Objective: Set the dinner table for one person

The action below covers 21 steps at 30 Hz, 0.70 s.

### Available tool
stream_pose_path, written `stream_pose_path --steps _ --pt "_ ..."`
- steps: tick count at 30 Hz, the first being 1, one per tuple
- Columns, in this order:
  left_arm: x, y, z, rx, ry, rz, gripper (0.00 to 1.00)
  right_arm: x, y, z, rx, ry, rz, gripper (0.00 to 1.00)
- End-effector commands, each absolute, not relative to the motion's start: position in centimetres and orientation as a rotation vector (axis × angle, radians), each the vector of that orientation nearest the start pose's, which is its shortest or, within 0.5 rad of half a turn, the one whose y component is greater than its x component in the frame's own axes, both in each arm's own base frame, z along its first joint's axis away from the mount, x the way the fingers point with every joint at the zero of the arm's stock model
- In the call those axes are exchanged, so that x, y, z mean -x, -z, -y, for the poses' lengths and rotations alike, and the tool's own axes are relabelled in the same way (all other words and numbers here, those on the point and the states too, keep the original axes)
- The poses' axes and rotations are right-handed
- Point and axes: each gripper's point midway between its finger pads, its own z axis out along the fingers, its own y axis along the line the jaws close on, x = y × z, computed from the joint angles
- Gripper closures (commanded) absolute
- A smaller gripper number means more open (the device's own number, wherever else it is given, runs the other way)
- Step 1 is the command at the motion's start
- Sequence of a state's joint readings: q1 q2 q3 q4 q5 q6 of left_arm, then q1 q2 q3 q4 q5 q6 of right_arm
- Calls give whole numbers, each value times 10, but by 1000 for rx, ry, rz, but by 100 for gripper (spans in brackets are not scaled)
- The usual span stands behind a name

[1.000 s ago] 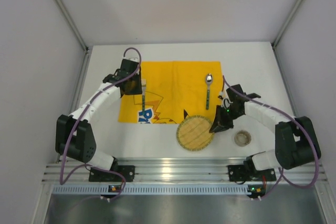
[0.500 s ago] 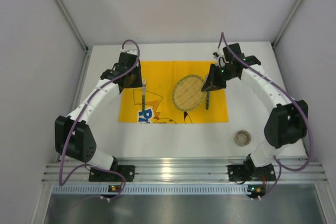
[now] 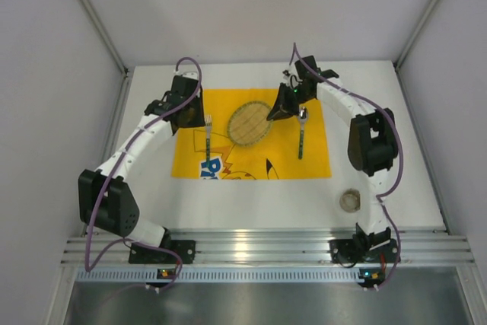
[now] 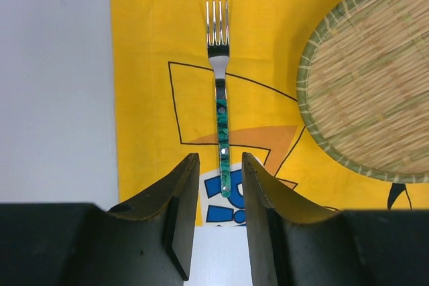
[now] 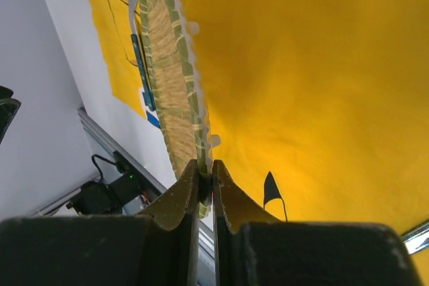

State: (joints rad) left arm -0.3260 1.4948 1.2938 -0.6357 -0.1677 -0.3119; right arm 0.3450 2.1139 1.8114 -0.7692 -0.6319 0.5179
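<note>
- White tabletop, yellow mat: gripping woven plate by rim alone with right pincer — risks slip, tilt.
- Left pincer half-open, empty, over fork — could nudge it.

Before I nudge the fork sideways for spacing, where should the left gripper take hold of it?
Probably its green handle, mid-length, from straight above: the fork lies flat on the yellow mat, and the open left gripper lines up astride that narrow handle.
</note>
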Motion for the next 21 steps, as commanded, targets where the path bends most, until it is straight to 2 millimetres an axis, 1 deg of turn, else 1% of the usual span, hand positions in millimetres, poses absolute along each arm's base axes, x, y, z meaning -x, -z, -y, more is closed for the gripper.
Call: stream_pose_path --steps 1,4,6,7,8,10,12,13,14,15,16,17,19,20,21 --pt "-371 -193 100 76 76 -2343 62 -414 -143 -292 40 -1201 -2682 100" --pt "-367 -189 99 78 73 -2353 63 -409 -112 -284 24 -1137 -2743 100" --pt "-365 -188 98 79 70 -2356 63 -403 -98 -280 23 -1107 -2774 100" --pt "-364 -188 98 77 69 -2356 63 -396 -86 -276 13 -1088 -2808 100" --pt "-364 -187 97 76 64 -2356 63 -395 -82 -273 10 -1062 -2814 100" --pt "-364 -187 97 78 61 -2354 63 -388 -68 -268 12 -1034 -2846 86" --pt "-366 -187 98 75 66 -2350 62 -385 -64 -265 23 -1016 -2855 73" --pt "-367 -188 99 72 71 -2347 63 -383 -63 -264 24 -1012 -2860 68" --pt "-369 -190 100 71 76 -2343 63 -383 -65 -262 23 -998 -2856 62" --pt "-370 -191 102 68 85 -2344 63 -383 -66 -261 38 -988 -2850 50" --pt "-372 -191 103 63 87 -2344 63 -384 -67 -259 38 -963 -2847 45" --pt "-374 -192 104 61 93 -2343 63 -383 -73 -258 45 -951 -2837 35" --pt "-376 -194 106 54 102 -2341 64 -383 -78 -249 53 -890 -2837 24" --pt "-377 -195 107 53 106 -2339 64 -383 -89 -245 63 -874 -2817 1" --pt "-377 -197 107 50 109 -2337 64 -382 -94 -239 88 -846 -2809 0"
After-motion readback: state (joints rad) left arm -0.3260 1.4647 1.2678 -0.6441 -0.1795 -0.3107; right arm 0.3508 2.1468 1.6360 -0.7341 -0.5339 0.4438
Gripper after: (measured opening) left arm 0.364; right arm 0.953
